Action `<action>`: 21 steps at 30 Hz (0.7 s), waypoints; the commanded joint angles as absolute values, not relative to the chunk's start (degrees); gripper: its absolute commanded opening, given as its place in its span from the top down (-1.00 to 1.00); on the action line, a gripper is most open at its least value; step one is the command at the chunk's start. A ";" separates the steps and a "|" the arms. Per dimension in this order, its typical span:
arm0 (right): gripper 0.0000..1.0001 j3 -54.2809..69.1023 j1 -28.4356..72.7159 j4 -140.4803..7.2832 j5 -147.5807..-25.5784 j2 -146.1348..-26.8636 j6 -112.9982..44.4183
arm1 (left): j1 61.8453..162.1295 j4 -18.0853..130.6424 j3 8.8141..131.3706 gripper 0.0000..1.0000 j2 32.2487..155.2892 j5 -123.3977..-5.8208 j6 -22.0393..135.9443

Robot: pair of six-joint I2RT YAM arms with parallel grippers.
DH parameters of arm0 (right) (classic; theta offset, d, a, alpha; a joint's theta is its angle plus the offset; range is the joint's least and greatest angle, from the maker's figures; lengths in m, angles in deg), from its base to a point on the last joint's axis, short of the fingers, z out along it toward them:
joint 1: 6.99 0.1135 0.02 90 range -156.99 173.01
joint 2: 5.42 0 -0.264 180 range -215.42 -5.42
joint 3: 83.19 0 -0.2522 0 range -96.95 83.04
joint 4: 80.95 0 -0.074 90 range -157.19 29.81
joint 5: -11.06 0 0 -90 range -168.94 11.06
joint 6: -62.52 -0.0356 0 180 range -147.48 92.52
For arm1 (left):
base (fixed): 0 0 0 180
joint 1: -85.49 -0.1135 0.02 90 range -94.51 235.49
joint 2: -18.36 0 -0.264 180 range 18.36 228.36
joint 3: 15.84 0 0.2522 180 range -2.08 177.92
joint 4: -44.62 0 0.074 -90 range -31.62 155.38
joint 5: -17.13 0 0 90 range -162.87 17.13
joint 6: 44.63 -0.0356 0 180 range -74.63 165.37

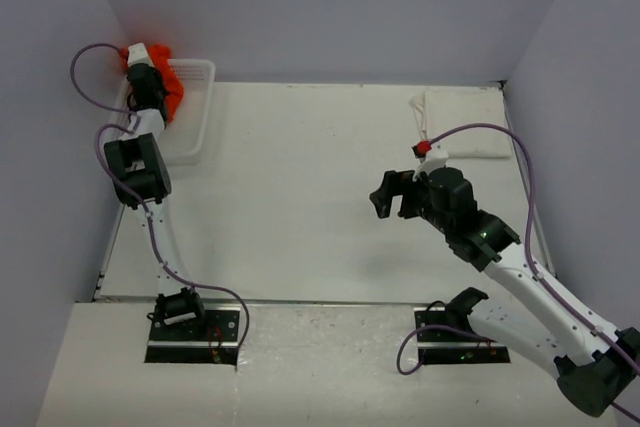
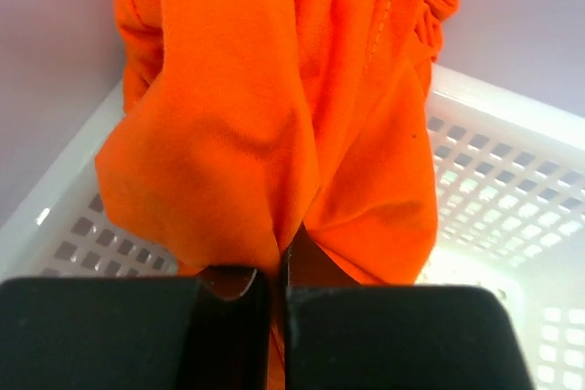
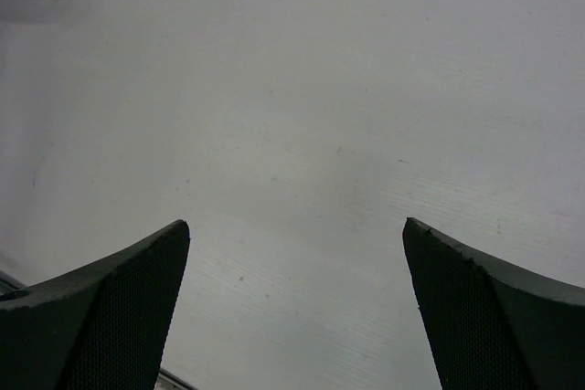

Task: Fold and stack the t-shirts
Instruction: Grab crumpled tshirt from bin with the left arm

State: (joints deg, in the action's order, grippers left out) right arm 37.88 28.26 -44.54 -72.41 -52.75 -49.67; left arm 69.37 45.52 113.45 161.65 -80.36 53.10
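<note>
The orange-red t-shirt hangs bunched over the white lattice basket at the far left corner. My left gripper is shut on it; in the left wrist view the orange cloth is pinched between the black fingers above the basket. The cream-white t-shirt lies folded at the far right of the table. My right gripper is open and empty, hovering over bare table near the middle right.
Grey walls close the left, far and right sides. The basket stands against the left wall. Cables loop from both arms. The arm bases sit at the near edge.
</note>
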 commanded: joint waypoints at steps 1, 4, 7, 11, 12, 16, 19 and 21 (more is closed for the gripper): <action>-0.98 39.18 28.43 -46.97 -73.39 -54.37 -51.12 | 69.14 38.96 111.48 1.00 154.43 -76.57 53.37; -0.98 39.71 28.52 -48.21 -73.67 -55.69 -51.29 | 69.49 37.38 110.07 1.00 150.21 -73.14 55.56; -0.98 39.89 28.52 -48.21 -73.67 -56.66 -51.29 | 70.63 37.55 110.77 1.00 146.52 -68.22 55.30; -0.98 40.24 28.61 -48.47 -71.91 -56.66 -51.65 | 71.07 36.15 111.56 1.00 141.68 -61.73 59.07; -0.98 40.16 28.52 -48.47 -71.65 -56.75 -51.91 | 71.51 36.23 112.96 1.00 140.11 -58.75 60.82; -0.98 39.28 28.61 -48.56 -70.94 -58.06 -52.17 | 74.49 37.03 116.92 1.00 135.10 -52.05 63.04; -0.98 38.66 28.52 -48.65 -70.50 -58.85 -51.82 | 77.57 37.20 121.39 1.00 131.22 -46.43 66.37; -0.98 38.40 28.61 -48.47 -70.41 -59.03 -51.91 | 80.64 40.35 126.84 1.00 128.85 -43.70 67.52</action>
